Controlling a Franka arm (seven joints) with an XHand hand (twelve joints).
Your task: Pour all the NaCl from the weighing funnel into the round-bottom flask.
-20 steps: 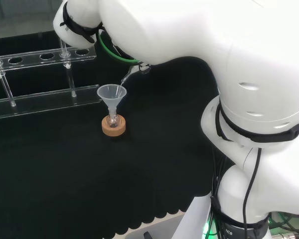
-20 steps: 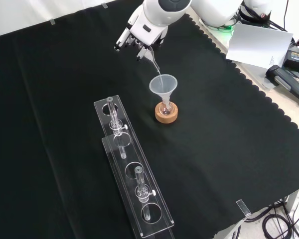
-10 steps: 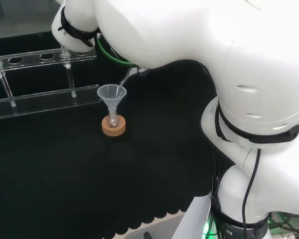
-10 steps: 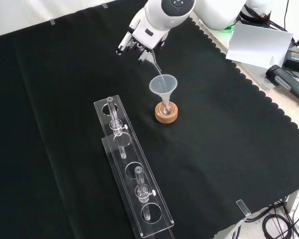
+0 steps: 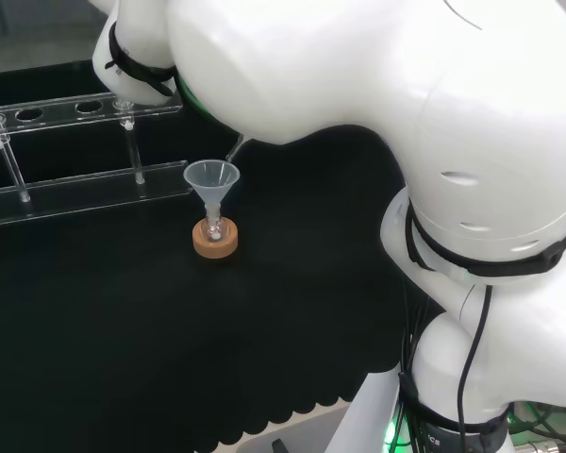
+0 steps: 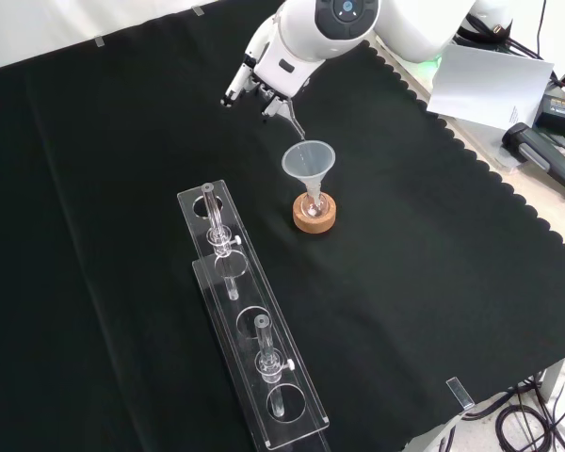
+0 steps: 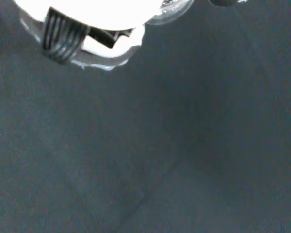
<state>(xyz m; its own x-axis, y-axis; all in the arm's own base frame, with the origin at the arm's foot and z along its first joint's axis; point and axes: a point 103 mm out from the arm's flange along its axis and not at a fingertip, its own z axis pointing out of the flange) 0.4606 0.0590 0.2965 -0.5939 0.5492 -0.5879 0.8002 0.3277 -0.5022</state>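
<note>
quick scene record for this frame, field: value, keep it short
surface: black cloth over the bench
hand: hand at the front view's top, fingers curled on the weighing funnel
weighing funnel: weighing funnel tilted, its spout at the rim of the clear funnel
clear funnel: clear funnel seated upright in the round-bottom flask's neck
round-bottom flask: round-bottom flask on the cork ring
cork ring: cork ring flat on the cloth
rack: clear rack lying nearer the front camera, no tubes in it
NaCl flow: cannot tell

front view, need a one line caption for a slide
The hand tips a clear weighing funnel over the funnel seated in a round-bottom flask on a cork ring.
</note>
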